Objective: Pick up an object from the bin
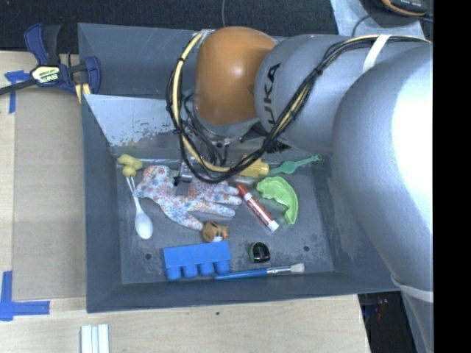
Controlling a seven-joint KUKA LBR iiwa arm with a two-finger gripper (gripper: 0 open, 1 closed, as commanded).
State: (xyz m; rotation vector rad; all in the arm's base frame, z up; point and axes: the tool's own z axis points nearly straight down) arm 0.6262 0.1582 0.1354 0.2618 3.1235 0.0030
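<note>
Hidden: orange wrist cover (232,76) and cable loops mask the 12 o'clock part of the bin (103,219) floor; most of the gripper body sits under them.
Gripper (184,176): low over floor, approx. 11 o'clock of bin ctr, at upper edge of glove. Contact w/ glove: cannot tell.
Gripper opening: not readable; tip is dark and masked by cables.
Glove (193,203): item under gripper. White fabric w/ pink-blue print, lying flat and crumpled, spread from 10 o'clock to bin ctr. Upper edge covered by gripper.
Cut off: yellow item (255,170) at 1 o'clock, partly under arm, kind unclear. Green handle (298,163) at 2 o'clock, left end under arm.
Hard to ID: brown piece (214,232) just 6 o'clock of glove; black obj (259,253) at 5 o'clock.
Nearby: red-white marker (257,207) just beside glove, 3 o'clock side; white spoon (140,215) at 9 o'clock; green curved piece (283,195) at 3 o'clock.
Front edge, 6 o'clock: blue block (196,259); blue brush (257,273) just beside it.
</note>
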